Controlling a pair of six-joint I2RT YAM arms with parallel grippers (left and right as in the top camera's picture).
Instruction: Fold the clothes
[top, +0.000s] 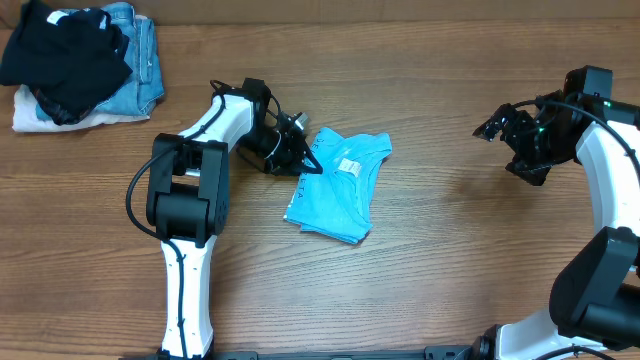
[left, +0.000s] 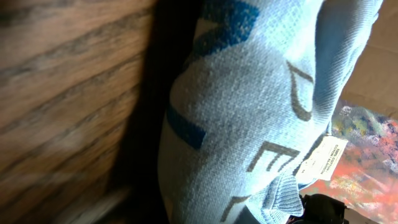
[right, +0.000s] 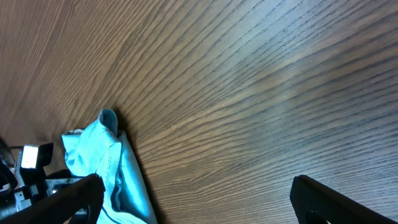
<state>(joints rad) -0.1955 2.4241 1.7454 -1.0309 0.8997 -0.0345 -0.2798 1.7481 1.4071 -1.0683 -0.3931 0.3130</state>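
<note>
The light sky-blue T-shirt (top: 340, 190) lies folded into a small bundle on the wooden table, a white label (top: 348, 165) showing near its collar. My left gripper (top: 305, 155) is at the shirt's left upper edge. In the left wrist view the shirt (left: 249, 112) fills the middle of the frame, right of bare wood, with grey and blue lettering and the label (left: 323, 158). The cloth runs down over the jaws and hides them, so they look shut on it. My right gripper (top: 505, 145) is open and empty, far right of the shirt. In its wrist view the fingers (right: 193, 193) are spread over bare wood, the shirt (right: 106, 162) at lower left.
A pile of a black garment (top: 70, 55) on blue jeans (top: 142, 60) and a white cloth (top: 35, 118) sits at the table's back left corner. Bare wood lies between the shirt and my right arm.
</note>
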